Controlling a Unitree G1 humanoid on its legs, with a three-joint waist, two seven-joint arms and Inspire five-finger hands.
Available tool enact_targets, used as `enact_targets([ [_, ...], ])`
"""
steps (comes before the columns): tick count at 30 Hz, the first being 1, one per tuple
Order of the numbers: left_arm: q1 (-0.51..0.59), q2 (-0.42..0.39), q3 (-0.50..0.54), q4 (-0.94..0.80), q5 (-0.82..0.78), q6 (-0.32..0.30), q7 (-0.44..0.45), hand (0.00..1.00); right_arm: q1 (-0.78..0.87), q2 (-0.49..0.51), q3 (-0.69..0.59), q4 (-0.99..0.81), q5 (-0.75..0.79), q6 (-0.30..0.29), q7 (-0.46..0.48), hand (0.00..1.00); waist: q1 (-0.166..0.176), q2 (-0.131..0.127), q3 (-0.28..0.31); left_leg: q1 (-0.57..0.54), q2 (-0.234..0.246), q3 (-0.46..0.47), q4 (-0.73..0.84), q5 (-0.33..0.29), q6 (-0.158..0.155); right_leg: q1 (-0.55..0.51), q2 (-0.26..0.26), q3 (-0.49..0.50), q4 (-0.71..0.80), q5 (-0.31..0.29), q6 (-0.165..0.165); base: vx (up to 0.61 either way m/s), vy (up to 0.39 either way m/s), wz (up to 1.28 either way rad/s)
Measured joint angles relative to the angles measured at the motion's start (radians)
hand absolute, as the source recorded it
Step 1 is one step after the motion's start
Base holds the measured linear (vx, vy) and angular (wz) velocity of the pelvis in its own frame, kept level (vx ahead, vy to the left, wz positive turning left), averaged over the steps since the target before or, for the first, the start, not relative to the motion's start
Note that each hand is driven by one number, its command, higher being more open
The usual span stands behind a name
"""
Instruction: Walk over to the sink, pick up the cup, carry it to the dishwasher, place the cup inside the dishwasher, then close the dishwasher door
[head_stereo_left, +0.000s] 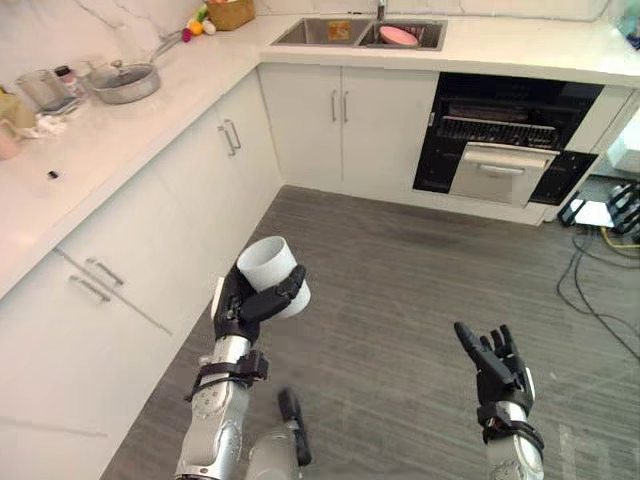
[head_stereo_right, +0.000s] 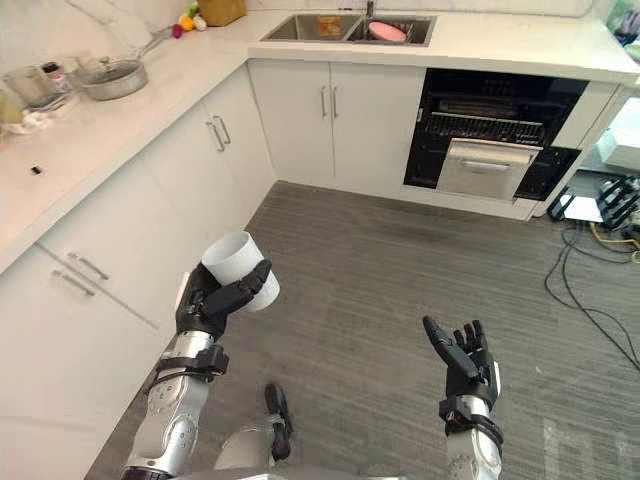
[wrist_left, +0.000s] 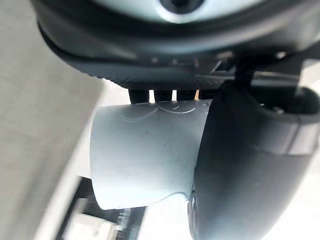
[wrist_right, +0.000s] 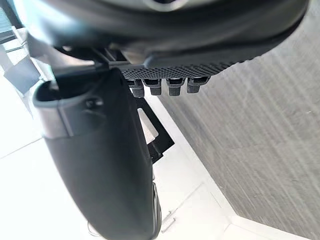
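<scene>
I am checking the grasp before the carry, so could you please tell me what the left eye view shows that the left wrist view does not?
The left eye view adds the room: the sink at the back, the pan on the counter to the left, and the right hand, open and empty. The left wrist view adds the grasp up close: the thumb lying across the side of the cup and the fingers behind it. Both share the white cup held in the left hand.
</scene>
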Motion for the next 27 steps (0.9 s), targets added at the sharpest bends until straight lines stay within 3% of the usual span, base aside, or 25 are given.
enact_targets([
  [1, 0.001, -0.007, 0.010, 0.000, 0.001, 0.000, 0.000, 0.00, 0.003, -0.003, -0.001, -0.007, 0.000, 0.001, 0.000, 1.00, 0.000, -0.002, -0.001, -0.003, -0.013, -0.006, 0.030, -0.004, 0.008, -0.001, -0.017, -0.002, 0.018, 0.000, -0.001, 0.46, 0.266, -0.58],
  [2, 0.003, -0.011, 0.026, -0.001, 0.014, 0.000, 0.002, 0.00, 0.005, -0.004, -0.002, -0.013, -0.001, 0.002, 0.000, 1.00, 0.000, -0.002, -0.002, 0.003, -0.038, -0.001, 0.068, -0.021, 0.055, -0.022, -0.052, -0.008, 0.098, 0.001, 0.000, 0.50, 0.263, -0.49],
  [3, 0.002, -0.007, 0.033, -0.004, 0.031, 0.000, 0.002, 0.00, 0.010, -0.001, -0.002, -0.016, -0.003, 0.013, -0.002, 1.00, -0.001, -0.008, -0.004, 0.025, -0.057, 0.028, 0.081, -0.035, 0.124, -0.063, -0.093, -0.036, 0.218, 0.009, 0.014, 0.60, 0.332, -0.43],
  [4, 0.002, -0.004, 0.035, -0.005, 0.037, 0.000, 0.002, 0.00, 0.011, 0.002, -0.002, -0.016, -0.003, 0.021, -0.003, 1.00, -0.001, -0.015, -0.007, 0.039, -0.071, 0.042, 0.083, -0.050, 0.146, -0.091, -0.119, -0.050, 0.287, 0.023, 0.039, 0.58, 0.321, -0.33],
  [5, 0.001, -0.001, 0.042, -0.008, 0.053, 0.000, -0.003, 0.00, 0.012, 0.014, -0.002, -0.019, -0.004, 0.029, -0.004, 1.00, -0.006, -0.030, -0.010, 0.071, -0.102, 0.067, 0.078, -0.087, 0.164, -0.162, -0.180, -0.068, 0.444, 0.086, 0.141, 0.56, 0.299, -0.22],
  [6, 0.001, 0.004, 0.043, -0.012, 0.070, 0.000, -0.003, 0.00, 0.012, 0.030, -0.002, -0.024, -0.013, 0.029, -0.004, 1.00, -0.014, -0.041, -0.014, 0.106, -0.135, 0.075, 0.065, -0.111, 0.182, -0.237, -0.235, -0.076, 0.591, 0.201, 0.200, 0.46, 0.218, -0.12],
  [7, 0.000, 0.006, 0.040, -0.014, 0.077, 0.001, -0.003, 0.00, 0.013, 0.038, -0.001, -0.024, -0.014, 0.029, -0.004, 1.00, -0.021, -0.043, -0.015, 0.130, -0.148, 0.074, 0.054, -0.124, 0.190, -0.268, -0.256, -0.077, 0.655, 0.281, 0.196, 0.44, 0.172, 0.07],
  [8, -0.001, 0.006, 0.027, -0.022, 0.087, 0.001, -0.001, 0.00, 0.014, 0.052, 0.001, -0.023, -0.031, 0.029, -0.003, 1.00, -0.036, -0.042, -0.016, 0.169, -0.158, 0.065, 0.038, -0.148, 0.201, -0.333, -0.275, -0.081, 0.793, 0.286, 0.181, 0.41, 0.113, 0.16],
  [9, -0.006, 0.014, 0.013, -0.027, 0.088, 0.001, 0.011, 0.00, 0.021, 0.063, 0.014, -0.024, -0.043, 0.029, -0.002, 1.00, -0.041, -0.041, -0.016, 0.209, -0.158, 0.053, 0.023, -0.166, 0.199, -0.402, -0.270, -0.098, 0.915, 0.229, 0.140, 0.41, 0.086, 0.18],
  [10, -0.009, 0.017, 0.002, -0.027, 0.088, 0.001, 0.017, 0.00, 0.026, 0.067, 0.022, -0.025, -0.043, 0.029, -0.002, 1.00, -0.042, -0.040, -0.015, 0.231, -0.157, 0.044, 0.012, -0.173, 0.194, -0.433, -0.258, -0.111, 0.946, 0.201, 0.123, 0.39, 0.025, 0.36],
  [12, -0.034, 0.028, -0.042, -0.019, 0.087, 0.001, 0.027, 0.00, 0.059, 0.084, 0.029, -0.053, -0.037, 0.029, 0.000, 1.00, -0.072, -0.039, -0.014, 0.312, -0.155, -0.027, -0.041, -0.193, 0.176, -0.530, -0.201, -0.165, 0.885, 0.109, 0.088, 0.38, -0.056, 0.72],
  [14, -0.056, 0.039, -0.079, 0.005, 0.087, 0.000, 0.025, 0.00, 0.094, 0.083, 0.028, -0.086, -0.038, 0.029, 0.001, 1.00, -0.084, -0.036, -0.012, 0.372, -0.150, -0.063, -0.074, -0.206, 0.158, -0.570, -0.181, -0.201, 0.707, 0.092, 0.086, 0.45, -0.169, 0.72],
  [15, -0.069, 0.046, -0.103, 0.021, 0.088, 0.000, 0.016, 0.00, 0.115, 0.083, 0.025, -0.108, -0.038, 0.025, 0.007, 1.00, -0.091, -0.038, -0.010, 0.428, -0.138, -0.086, -0.086, -0.232, 0.134, -0.593, -0.169, -0.241, 0.491, 0.103, 0.090, 0.43, -0.187, 0.55],
  [16, -0.071, 0.052, -0.109, 0.025, 0.088, 0.000, 0.012, 0.00, 0.120, 0.082, 0.025, -0.115, -0.038, 0.022, 0.009, 1.00, -0.092, -0.038, -0.009, 0.449, -0.134, -0.089, -0.090, -0.245, 0.119, -0.598, -0.169, -0.262, 0.402, 0.125, 0.093, 0.44, -0.213, 0.33],
  [18, -0.075, 0.064, -0.108, 0.045, 0.107, -0.002, -0.003, 0.00, 0.123, 0.078, 0.016, -0.122, -0.037, -0.004, 0.031, 1.00, -0.091, -0.051, -0.018, 0.529, -0.132, -0.084, -0.099, -0.296, 0.069, -0.596, -0.174, -0.374, 0.136, 0.249, 0.097, 0.52, -0.256, 0.03],
  [19, -0.076, 0.068, -0.109, 0.056, 0.108, -0.004, -0.004, 0.00, 0.125, 0.059, 0.013, -0.136, -0.037, -0.020, 0.044, 1.00, -0.092, -0.049, -0.023, 0.571, -0.137, -0.085, -0.102, -0.333, 0.041, -0.592, -0.179, -0.393, 0.100, 0.368, -0.011, 0.60, -0.270, -0.08],
  [20, -0.076, 0.057, -0.111, 0.063, 0.108, -0.004, -0.004, 0.00, 0.120, 0.045, 0.004, -0.136, -0.038, -0.025, 0.051, 1.00, -0.090, -0.038, -0.024, 0.586, -0.125, -0.077, -0.109, -0.344, 0.042, -0.593, -0.172, -0.397, 0.118, 0.405, -0.037, 0.63, -0.258, -0.17],
  [21, -0.077, 0.041, -0.115, 0.065, 0.109, -0.004, -0.005, 0.00, 0.101, 0.033, -0.019, -0.138, -0.037, -0.026, 0.051, 1.00, -0.088, -0.001, -0.036, 0.601, -0.096, -0.052, -0.099, -0.347, 0.044, -0.608, -0.148, -0.378, 0.170, 0.410, -0.047, 0.58, -0.260, -0.18],
  [22, -0.088, 0.032, -0.125, 0.070, 0.108, -0.008, -0.013, 0.00, 0.097, 0.035, -0.039, -0.167, -0.033, -0.027, 0.044, 1.00, -0.087, 0.011, -0.039, 0.607, -0.066, -0.037, -0.061, -0.345, 0.045, -0.610, -0.120, -0.376, 0.224, 0.350, -0.125, 0.55, -0.281, -0.18],
  [23, -0.095, 0.032, -0.132, 0.074, 0.108, -0.013, -0.018, 0.00, 0.098, 0.037, -0.045, -0.190, -0.033, -0.028, 0.040, 1.00, -0.084, 0.016, -0.040, 0.607, -0.049, -0.035, -0.032, -0.341, 0.043, -0.610, -0.108, -0.377, 0.252, 0.315, -0.144, 0.60, -0.349, -0.17],
  [25, -0.116, 0.036, -0.154, 0.091, 0.108, -0.019, -0.040, 0.00, 0.101, 0.043, -0.056, -0.285, -0.033, -0.039, 0.019, 1.00, -0.089, 0.018, -0.040, 0.587, -0.001, -0.044, 0.103, -0.313, 0.000, -0.594, -0.098, -0.383, 0.329, 0.227, -0.152, 0.50, -0.298, -0.13],
  [26, -0.118, 0.031, -0.169, 0.095, 0.107, -0.020, -0.053, 0.00, 0.102, 0.044, -0.068, -0.350, -0.031, -0.051, 0.008, 1.00, -0.096, 0.018, -0.040, 0.551, 0.026, -0.049, 0.239, -0.262, -0.044, -0.576, -0.089, -0.384, 0.367, 0.176, -0.144, 0.39, -0.257, -0.17],
  [27, -0.116, 0.022, -0.189, 0.095, 0.107, -0.028, -0.055, 0.00, 0.103, 0.045, -0.086, -0.394, -0.028, -0.070, 0.007, 1.00, -0.092, 0.023, -0.042, 0.481, 0.060, -0.066, 0.414, -0.155, -0.066, -0.547, -0.070, -0.370, 0.376, 0.133, -0.143, 0.39, -0.245, -0.26],
])
